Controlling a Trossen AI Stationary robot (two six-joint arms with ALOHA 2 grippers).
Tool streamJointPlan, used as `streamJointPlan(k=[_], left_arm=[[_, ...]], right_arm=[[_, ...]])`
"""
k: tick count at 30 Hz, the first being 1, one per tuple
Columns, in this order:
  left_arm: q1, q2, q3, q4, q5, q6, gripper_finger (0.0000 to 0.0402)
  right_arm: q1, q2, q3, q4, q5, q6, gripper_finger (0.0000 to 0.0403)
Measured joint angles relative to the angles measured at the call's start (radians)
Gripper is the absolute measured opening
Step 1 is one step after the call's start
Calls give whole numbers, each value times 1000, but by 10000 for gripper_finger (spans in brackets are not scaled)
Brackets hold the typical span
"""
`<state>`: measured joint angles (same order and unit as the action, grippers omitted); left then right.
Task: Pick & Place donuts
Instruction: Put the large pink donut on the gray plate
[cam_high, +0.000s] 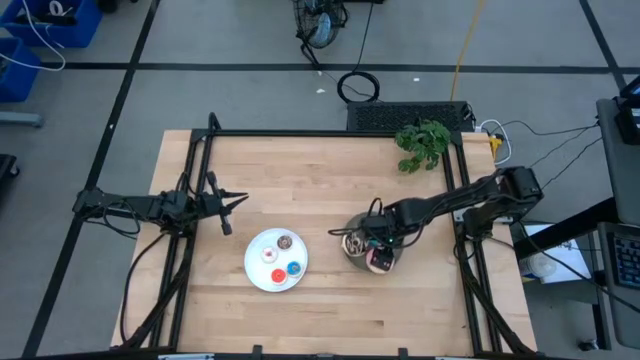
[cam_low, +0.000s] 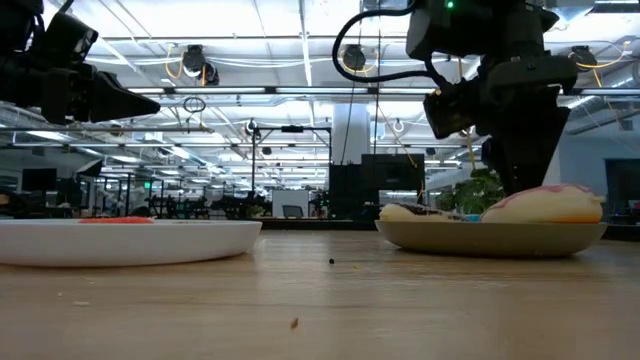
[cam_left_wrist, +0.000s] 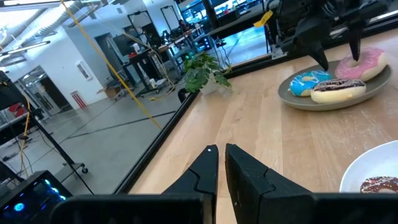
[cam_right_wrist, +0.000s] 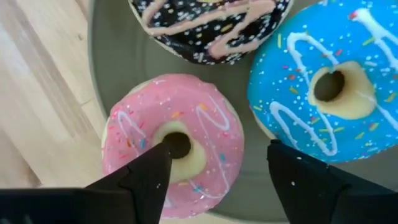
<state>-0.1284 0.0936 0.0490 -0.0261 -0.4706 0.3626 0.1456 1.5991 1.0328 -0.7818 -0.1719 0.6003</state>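
Observation:
Three wide donuts lie on a grey plate (cam_right_wrist: 115, 56): pink (cam_right_wrist: 211, 118), blue sprinkled (cam_right_wrist: 329, 87) and dark sprinkled chocolate (cam_right_wrist: 211, 25). My right gripper (cam_right_wrist: 221, 155) is open above the pink donut and points down. One finger stands over its hole, the other off its outer side toward the blue one. Small brown (cam_high: 285, 241), white (cam_high: 268, 255), red (cam_high: 277, 275) and blue (cam_high: 294, 268) donuts lie on a white plate (cam_high: 255, 272). My left gripper (cam_high: 228, 205) is shut and empty, off the table at its left side. My right gripper comes at the pink donut from above, one fingertip (cam_right_wrist: 158, 163) at the hole (cam_right_wrist: 180, 144) and the other (cam_right_wrist: 283, 163) beside the outer rim. I cannot tell whether either finger touches it. The donut lies flat on the grey plate.
A green plant (cam_high: 422, 145) stands at the table's far right corner. The white plate (cam_low: 130, 240) is left of the grey plate (cam_low: 490, 238), with bare wood between them and along the near edge. A black frame runs along the table's sides.

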Motion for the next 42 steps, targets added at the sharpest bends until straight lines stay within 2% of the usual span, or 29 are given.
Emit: streamJointPlan(k=[7, 13, 17, 23, 25, 34, 42], left_arm=[[0, 0, 0, 0, 0, 0, 37], [0, 0, 0, 0, -1, 0, 37], [0, 0, 0, 0, -1, 0, 37], [0, 0, 0, 0, -1, 0, 37], [0, 0, 0, -1, -1, -3, 37], [0, 0, 0, 0, -1, -5, 37], [0, 0, 0, 0, 0, -5, 37]], right_arm=[[-12, -82, 1, -8, -9, 9, 254], [30, -171, 3, 5, 15, 68, 222], [98, -190, 4, 74, 41, 118, 168], [207, -154, 4, 135, 68, 170, 35], [235, -141, 4, 139, 69, 172, 10], [318, -129, 4, 179, 93, 252, 2], [333, -128, -18, 195, 126, 264, 0]])
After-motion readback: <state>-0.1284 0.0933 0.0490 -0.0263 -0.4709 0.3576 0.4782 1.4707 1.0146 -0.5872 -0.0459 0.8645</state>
